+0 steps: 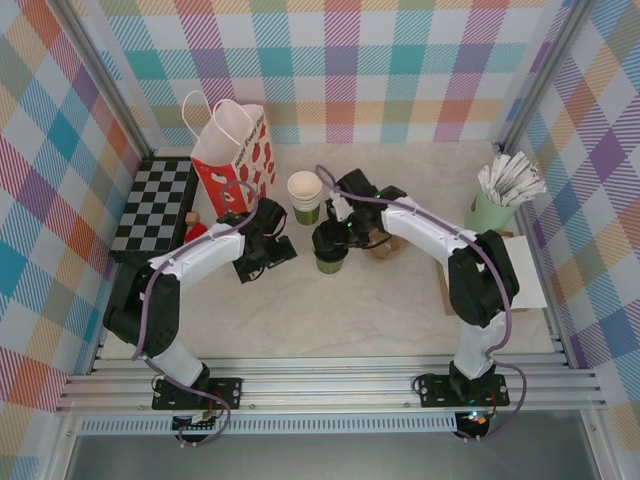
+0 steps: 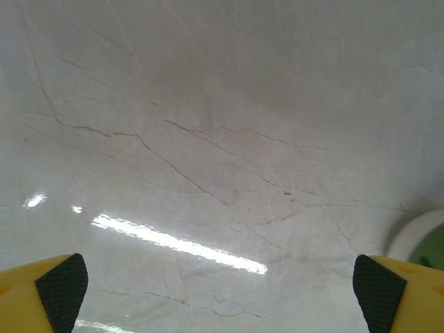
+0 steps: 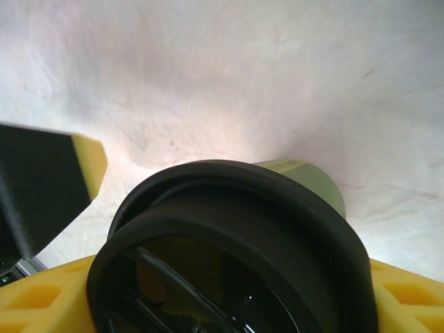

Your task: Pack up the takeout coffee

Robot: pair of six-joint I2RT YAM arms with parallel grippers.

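Near centre: right hand [image 1: 330, 243] around takeout coffee [image 3: 277, 208], gripping it; left hand [image 2: 220, 286] apart; label [image 3: 284, 165] unreadable.

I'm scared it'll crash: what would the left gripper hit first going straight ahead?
Probably the tabletop; the open left gripper points down at it, nothing between. A white-rimmed cup sits off right.

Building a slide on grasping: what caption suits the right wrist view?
Right gripper holding the black-lidded green coffee cup lifted above the pale marbled table.
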